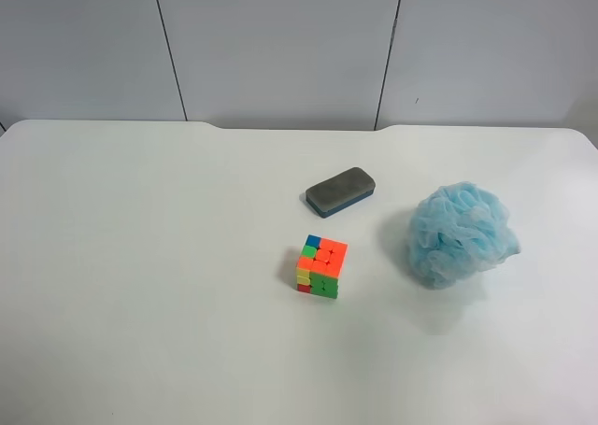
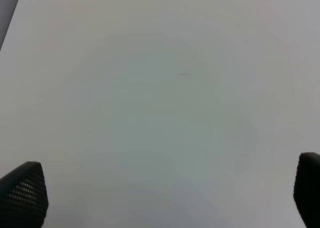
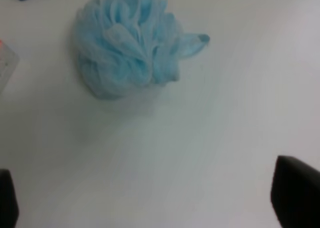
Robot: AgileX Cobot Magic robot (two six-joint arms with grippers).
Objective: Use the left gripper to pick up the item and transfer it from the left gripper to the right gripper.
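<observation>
Fluffy light-blue mesh bath pouf (image 1: 462, 234) resting on white counter (image 1: 140, 257) near grey-and-blue eraser block (image 1: 340, 191) and multicoloured puzzle cube (image 1: 320, 266); left hand (image 2: 165, 200) and right hand (image 3: 160, 200) spread wide, only cropped fingertips visible.

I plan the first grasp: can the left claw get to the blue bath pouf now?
Probably yes: the bath pouf lies alone, nothing on it. The left claw is open but sees only bare table.

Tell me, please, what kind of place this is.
Probably a robot test bench: a plain white table before grey wall panels, with only a bath pouf, puzzle cube and eraser block.
</observation>
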